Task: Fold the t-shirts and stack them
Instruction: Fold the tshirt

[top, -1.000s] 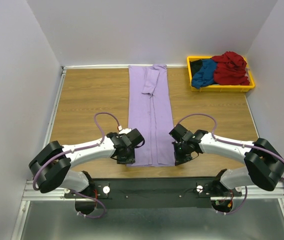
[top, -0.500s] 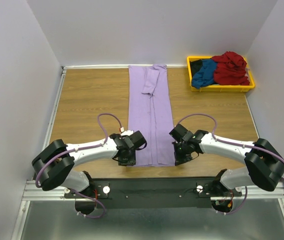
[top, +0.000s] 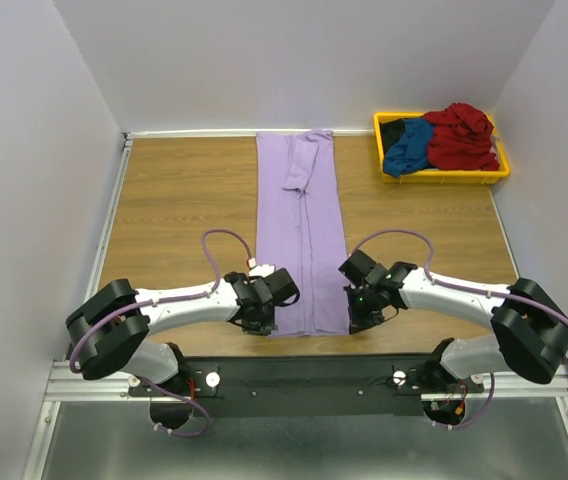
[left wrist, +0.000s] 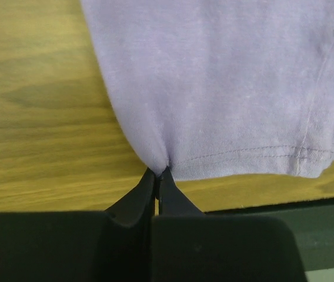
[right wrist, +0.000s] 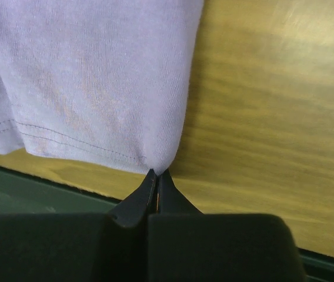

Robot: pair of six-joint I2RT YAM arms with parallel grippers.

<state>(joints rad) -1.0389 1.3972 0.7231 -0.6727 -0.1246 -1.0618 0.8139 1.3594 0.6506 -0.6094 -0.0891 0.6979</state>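
A lavender-purple t-shirt (top: 301, 230) lies folded into a long narrow strip down the middle of the wooden table, hem toward the arms. My left gripper (top: 264, 322) is shut on its near left hem corner (left wrist: 158, 167). At the near right hem corner (right wrist: 155, 166), my right gripper (top: 356, 318) is shut on the cloth too. Both pinch the fabric (left wrist: 226, 88) at the very tips, low over the table's near edge. Dark red (top: 459, 135), blue (top: 409, 147) and black (top: 392, 130) t-shirts lie heaped in the bin.
A yellow plastic bin (top: 444, 175) stands at the far right corner of the table. Bare wood (top: 174, 200) flanks the strip on both sides. The table's near edge and the dark rail (top: 304, 375) lie just on the near side of both grippers. Grey walls enclose the table.
The left gripper slid right along the near edge to the shirt's left hem corner and shut on it. The right gripper has stayed shut on the right corner.
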